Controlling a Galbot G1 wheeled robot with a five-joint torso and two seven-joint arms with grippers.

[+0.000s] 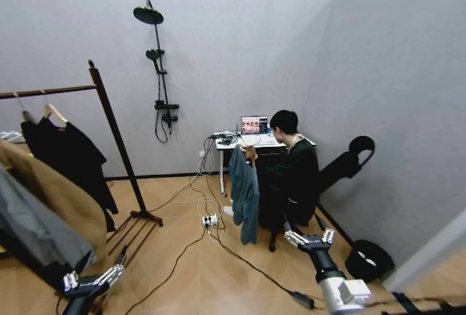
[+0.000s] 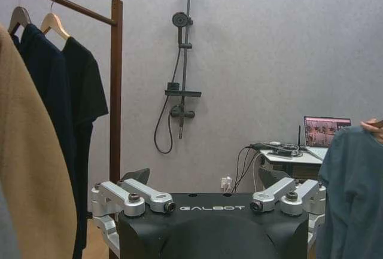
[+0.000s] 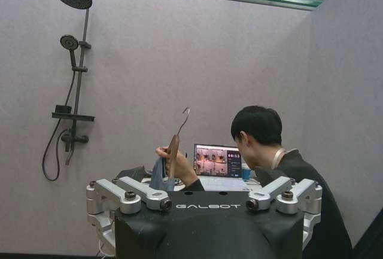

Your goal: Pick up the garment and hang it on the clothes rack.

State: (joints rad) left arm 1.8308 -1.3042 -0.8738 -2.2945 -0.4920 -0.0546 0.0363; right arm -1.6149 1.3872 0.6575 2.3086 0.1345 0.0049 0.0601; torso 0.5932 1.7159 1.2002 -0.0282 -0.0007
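Observation:
A seated person's hand holds up the garment [image 1: 244,193], a teal blue-grey shirt on a hanger, beside the desk at mid-room. In the left wrist view the garment [image 2: 353,193] shows at the side; the right wrist view shows its collar [image 3: 160,175] and the hanger's metal hook [image 3: 184,118]. The clothes rack [image 1: 111,126] stands at the left, its dark wooden post [image 2: 116,91] carrying a bar. My left gripper [image 1: 95,278] [image 2: 209,202] hovers well above the rack's base, open and empty. My right gripper [image 1: 309,240] [image 3: 206,202] is open, raised, short of the person.
On the rack hang a black garment [image 1: 69,155], a tan coat [image 1: 58,191] and a grey coat [image 1: 29,231]. A black shower stand [image 1: 156,75] is on the back wall. A desk with laptop [image 1: 254,125], floor cables with a power strip [image 1: 210,220], and a black bin [image 1: 370,260] surround the person.

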